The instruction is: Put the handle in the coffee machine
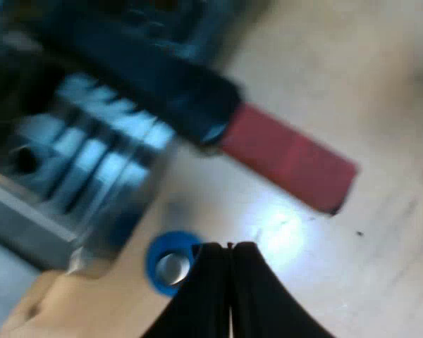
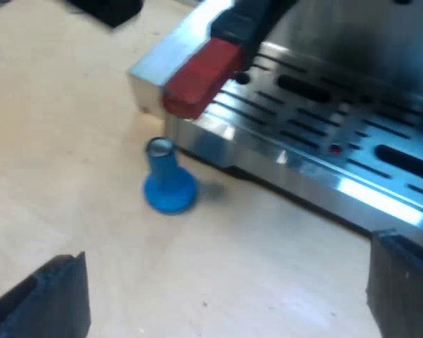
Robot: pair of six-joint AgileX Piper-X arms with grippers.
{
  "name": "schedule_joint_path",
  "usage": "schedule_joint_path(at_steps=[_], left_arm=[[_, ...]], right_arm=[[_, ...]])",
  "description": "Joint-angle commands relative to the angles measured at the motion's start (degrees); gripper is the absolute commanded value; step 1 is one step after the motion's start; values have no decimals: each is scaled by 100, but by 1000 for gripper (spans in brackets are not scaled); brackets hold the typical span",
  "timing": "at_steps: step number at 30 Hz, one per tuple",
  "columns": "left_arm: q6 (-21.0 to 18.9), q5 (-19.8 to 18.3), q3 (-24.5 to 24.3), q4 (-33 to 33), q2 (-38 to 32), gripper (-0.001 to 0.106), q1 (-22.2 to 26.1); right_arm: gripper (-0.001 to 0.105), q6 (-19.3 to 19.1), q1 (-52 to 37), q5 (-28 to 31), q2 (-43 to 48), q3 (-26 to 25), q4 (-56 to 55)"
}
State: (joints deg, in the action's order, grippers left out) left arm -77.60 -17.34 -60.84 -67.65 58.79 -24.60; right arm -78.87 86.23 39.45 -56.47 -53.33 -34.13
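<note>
The holder's dark handle (image 1: 162, 84) with its red end (image 1: 289, 158) juts out from the espresso machine's front, above the slotted metal drip tray (image 1: 77, 162). No gripper touches it. My left gripper (image 1: 230, 248) is shut and empty, its fingertips over the wooden table close to the blue tamper (image 1: 170, 264) and below the red end. My right gripper (image 2: 229, 296) is wide open over the table, its fingers (image 2: 53, 299) apart and empty, a short way from the blue tamper (image 2: 168, 179). The red end (image 2: 201, 77) hangs over the corner of the drip tray (image 2: 324, 141).
The blue tamper stands upright on the light wooden table (image 2: 70, 127), just off the drip tray's corner. A dark object (image 2: 106, 8) lies on the table beyond the machine's corner.
</note>
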Motion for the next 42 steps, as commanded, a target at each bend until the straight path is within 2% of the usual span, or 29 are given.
schedule_joint_path(at_steps=[1,4,5,9,10,11,14,16,20,25,27,34,35,37,40,42], left_arm=[[17,-35,-33,-159,-203,0,274],[17,-93,-33,-265,-347,4,597],[17,-144,-33,-316,-399,11,731],[17,-353,-33,-453,-562,49,1050],[17,-443,-33,-500,-647,67,1163],[17,-457,-33,-528,-733,77,1237],[33,-455,-33,-543,-937,80,1353],[33,-455,-33,-543,-1073,80,1395],[-9,-428,-33,-524,-1438,80,1414],[-336,-428,-221,-476,-1662,80,1414],[-691,-360,-476,-396,-1668,80,1414],[-768,-203,-1061,-164,-1643,80,1414],[-768,-214,-1144,-150,-1643,80,1414],[-799,-214,-1252,-107,-1643,80,1414],[-833,-214,-1335,-101,-1643,80,1414],[-1033,-214,-1335,-101,-1643,80,1414]], right_arm=[[81,-377,-16,-303,22,-54,92],[81,-480,-186,-940,22,-89,90],[81,-485,-314,-1230,22,-87,117],[81,-485,-559,-1613,22,-87,276],[81,-498,-891,-1934,22,-87,502],[81,-544,-1080,-2205,22,-128,574],[81,-720,-1511,-2739,22,-262,586],[81,-766,-1768,-2860,22,-388,554],[81,-1124,-2242,-2947,22,-779,405],[81,-1313,-2746,-2900,38,-1278,-181],[81,-1443,-3083,-2901,66,-1474,-495],[81,-1490,-4022,-2901,347,-1606,-752],[81,-1518,-4460,-2901,548,-1606,-837],[81,-1537,-4788,-2901,722,-1606,-921],[81,-1740,-5349,-2901,996,-1606,-1142],[81,-1870,-5708,-2901,1209,-1606,-1338]])
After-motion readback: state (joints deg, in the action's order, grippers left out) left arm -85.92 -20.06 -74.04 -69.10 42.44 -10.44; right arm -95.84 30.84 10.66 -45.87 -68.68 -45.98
